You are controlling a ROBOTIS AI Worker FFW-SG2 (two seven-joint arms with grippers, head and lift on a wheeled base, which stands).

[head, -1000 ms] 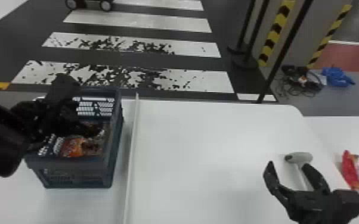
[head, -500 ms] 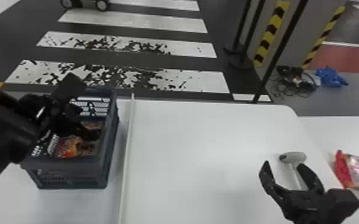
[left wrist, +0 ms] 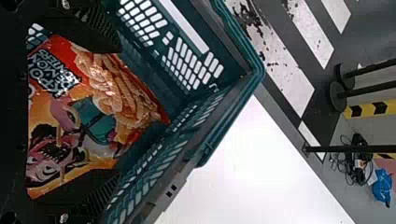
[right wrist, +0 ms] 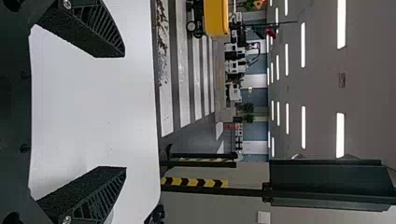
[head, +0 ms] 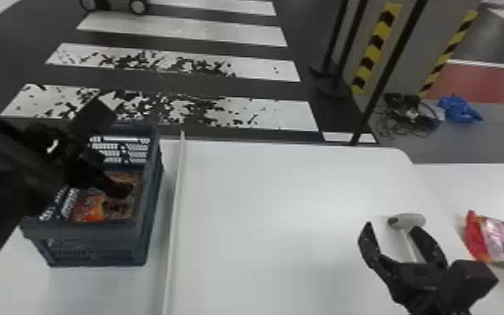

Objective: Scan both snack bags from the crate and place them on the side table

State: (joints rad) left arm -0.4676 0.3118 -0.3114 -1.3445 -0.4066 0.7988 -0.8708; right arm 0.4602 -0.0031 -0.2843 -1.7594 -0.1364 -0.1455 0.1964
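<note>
Logged one orange bag (left wrist: pixel 93 112) in the crate (head: pixel 92 234), framed by the open left tool (left wrist: pixel 118 110), a red bag (head: pixel 502 243) on the side desk (head: pixel 494 188), and the right tool (head: pixel 392 228) open and empty; judged the orange bag light, slick, crushable, best pinched gently across the middle.
</note>
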